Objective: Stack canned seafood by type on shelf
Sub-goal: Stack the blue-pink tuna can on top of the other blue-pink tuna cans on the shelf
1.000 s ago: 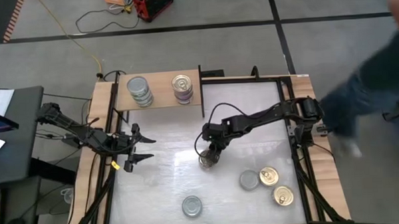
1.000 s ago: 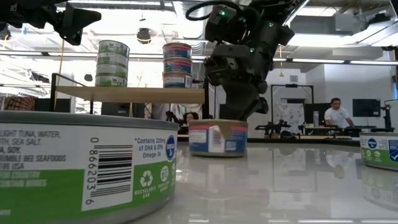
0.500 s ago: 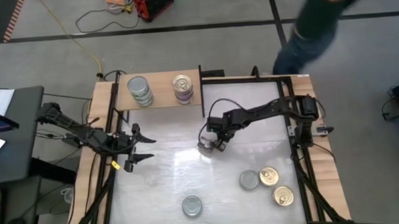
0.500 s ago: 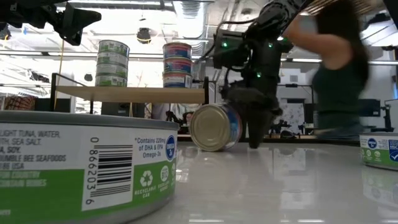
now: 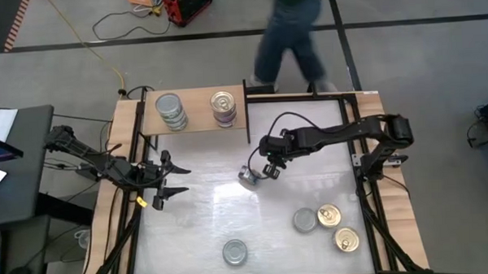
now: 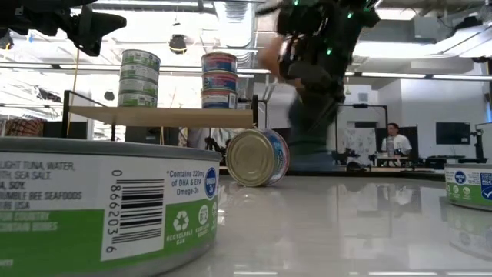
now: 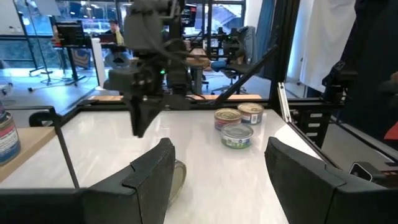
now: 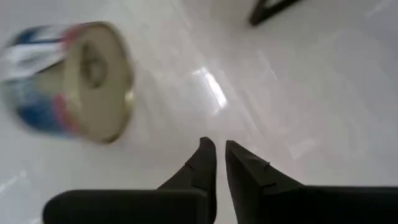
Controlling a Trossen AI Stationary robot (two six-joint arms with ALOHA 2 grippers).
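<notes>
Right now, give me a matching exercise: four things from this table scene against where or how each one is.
Things:
1. blue-labelled tin
2. right gripper
3. left gripper
4. two tin stacks

States:
A. open, holding nothing, over the table's left side
B. on the wooden shelf
C. tipped on its side on the white table
D. fingers nearly together, empty, raised just beside the fallen tin

Pairs: 1-C, 2-D, 3-A, 4-B

Open tabletop [image 5: 206, 224] mid-table, save one tipped tin [image 5: 247, 178] beside the right tool [image 5: 269, 170].
</notes>
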